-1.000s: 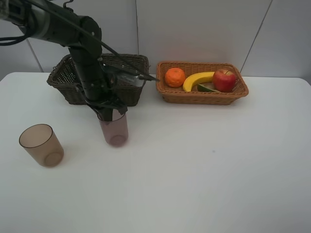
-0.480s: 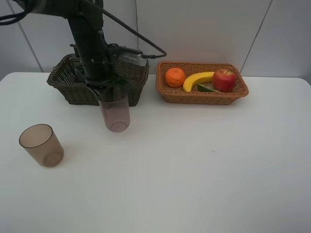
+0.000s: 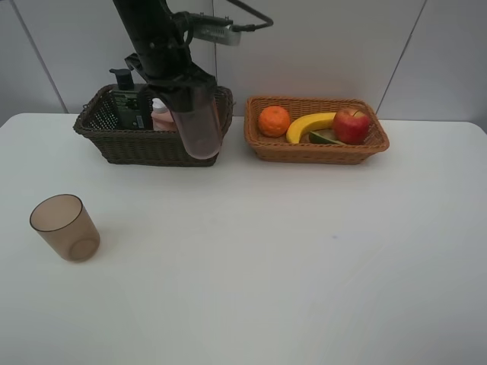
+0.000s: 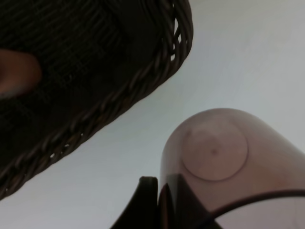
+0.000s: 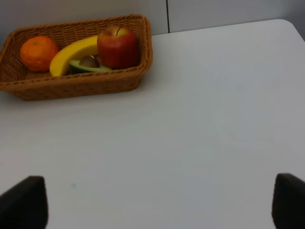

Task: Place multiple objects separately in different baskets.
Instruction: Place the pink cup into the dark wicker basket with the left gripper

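The left hand (image 3: 183, 93) pinches a cup (image 3: 199, 125) by its rim, high up at the dark basket's (image 3: 99, 129) front corner. The right hand (image 5: 152, 200) is spread wide. If the cup drops now, it could hit the rim and roll off along the counter (image 3: 304, 251).
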